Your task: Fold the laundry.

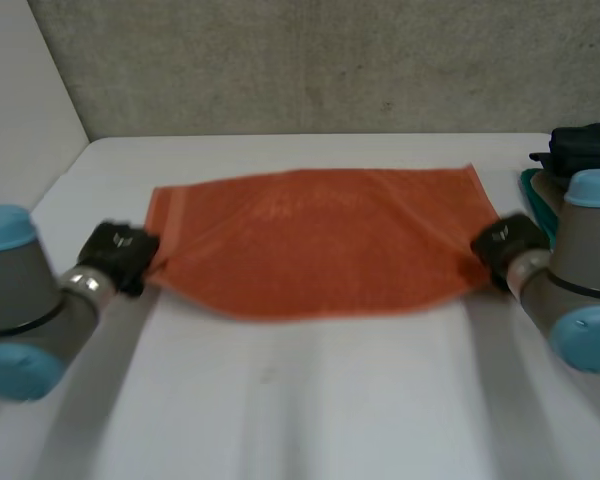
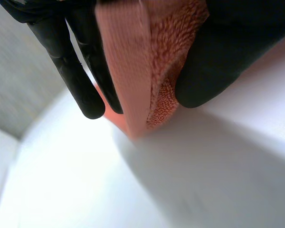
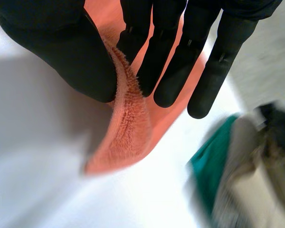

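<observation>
An orange towel (image 1: 320, 240) is stretched across the middle of the white table (image 1: 310, 400), its near edge lifted between my two hands. At the towel's near left corner my left hand (image 1: 120, 255) pinches the hem; the left wrist view shows that hem (image 2: 133, 71) caught between the fingers (image 2: 85, 61) and the thumb. My right hand (image 1: 505, 245) holds the near right corner, and the right wrist view shows the towel edge (image 3: 128, 128) squeezed between the thumb (image 3: 71, 52) and the straight fingers (image 3: 180, 57).
A pile of other laundry (image 1: 570, 160), dark and teal, lies at the table's right edge just beyond my right arm; it is also beside my right hand as teal and grey cloth (image 3: 237, 175). A grey wall stands behind the table.
</observation>
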